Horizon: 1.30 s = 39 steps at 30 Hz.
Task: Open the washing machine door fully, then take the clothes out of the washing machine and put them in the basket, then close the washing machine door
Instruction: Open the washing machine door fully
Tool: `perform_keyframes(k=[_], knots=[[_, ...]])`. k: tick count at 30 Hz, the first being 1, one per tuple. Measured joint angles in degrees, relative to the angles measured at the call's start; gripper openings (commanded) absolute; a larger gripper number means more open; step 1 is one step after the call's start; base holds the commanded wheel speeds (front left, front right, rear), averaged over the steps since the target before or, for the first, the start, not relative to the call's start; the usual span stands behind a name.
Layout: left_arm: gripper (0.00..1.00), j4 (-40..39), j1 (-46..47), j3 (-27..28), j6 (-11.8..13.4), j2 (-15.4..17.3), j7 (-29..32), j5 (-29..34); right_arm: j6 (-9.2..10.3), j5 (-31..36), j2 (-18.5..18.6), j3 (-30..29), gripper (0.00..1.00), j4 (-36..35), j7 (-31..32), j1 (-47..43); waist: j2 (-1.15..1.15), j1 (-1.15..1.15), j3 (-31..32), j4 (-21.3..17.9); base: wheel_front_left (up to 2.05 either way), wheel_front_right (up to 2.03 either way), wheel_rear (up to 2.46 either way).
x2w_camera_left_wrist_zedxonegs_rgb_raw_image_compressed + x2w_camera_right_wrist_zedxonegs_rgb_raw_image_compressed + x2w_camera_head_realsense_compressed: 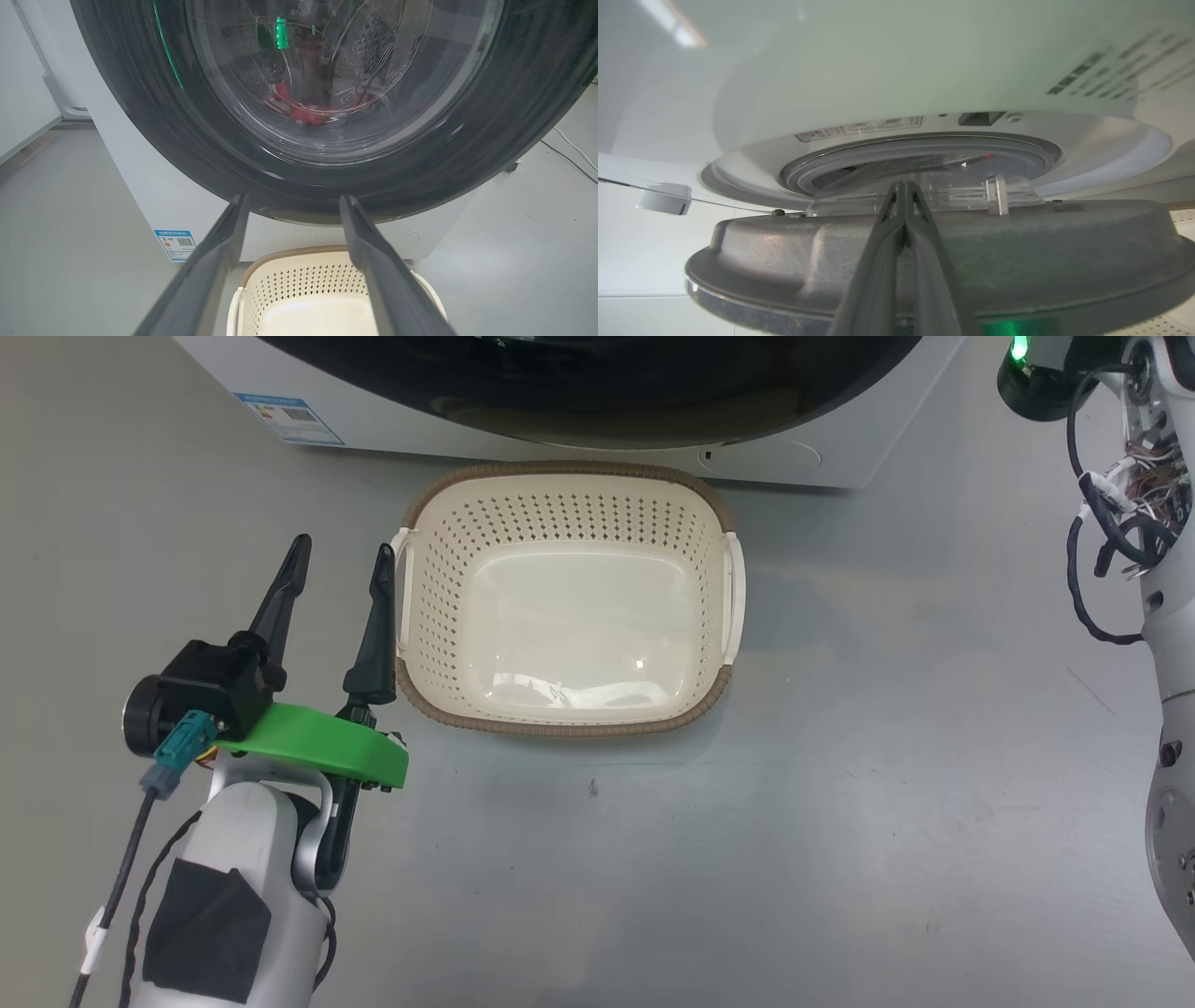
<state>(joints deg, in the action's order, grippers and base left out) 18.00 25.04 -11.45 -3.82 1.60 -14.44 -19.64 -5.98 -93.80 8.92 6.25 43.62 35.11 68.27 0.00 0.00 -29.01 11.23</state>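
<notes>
Washing machine door [299,186] ahead of the left jaws was a glossy black ring around clear glass. Its inner face past the right jaws looked matt grey and slightly grainy, metal or plastic, couldn't tell. Washing machine [140,186] body: smooth white, semi-gloss. Clothes [303,114] behind the glass read as red cloth. Basket [560,513] beside the left jaws — cream plastic, shiny bottom, brown woven-look rim. Left gripper [342,546] fingers were matt dark plastic; green mount [327,747] — smooth plastic.
</notes>
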Motion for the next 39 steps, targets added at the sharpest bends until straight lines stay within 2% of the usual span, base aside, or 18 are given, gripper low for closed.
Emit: perform_keyframes(k=[21,39], knots=[[1.0,2.67,-0.9,0.46,-0.02,-0.04,0.0,0.59,-1.0,-2.48,-2.13,2.35,0.0,-0.04,7.59,-8.56,0.0,0.0,5.73,-1.91,0.0,0.0,0.0],[1.0,4.63,-4.05,1.08,-0.09,-0.04,0.0,0.69,-1.0,-4.58,-4.04,5.35,0.0,-7.08,13.02,-18.78,0.0,-0.01,11.31,-2.16,0.0,0.0,0.0]])
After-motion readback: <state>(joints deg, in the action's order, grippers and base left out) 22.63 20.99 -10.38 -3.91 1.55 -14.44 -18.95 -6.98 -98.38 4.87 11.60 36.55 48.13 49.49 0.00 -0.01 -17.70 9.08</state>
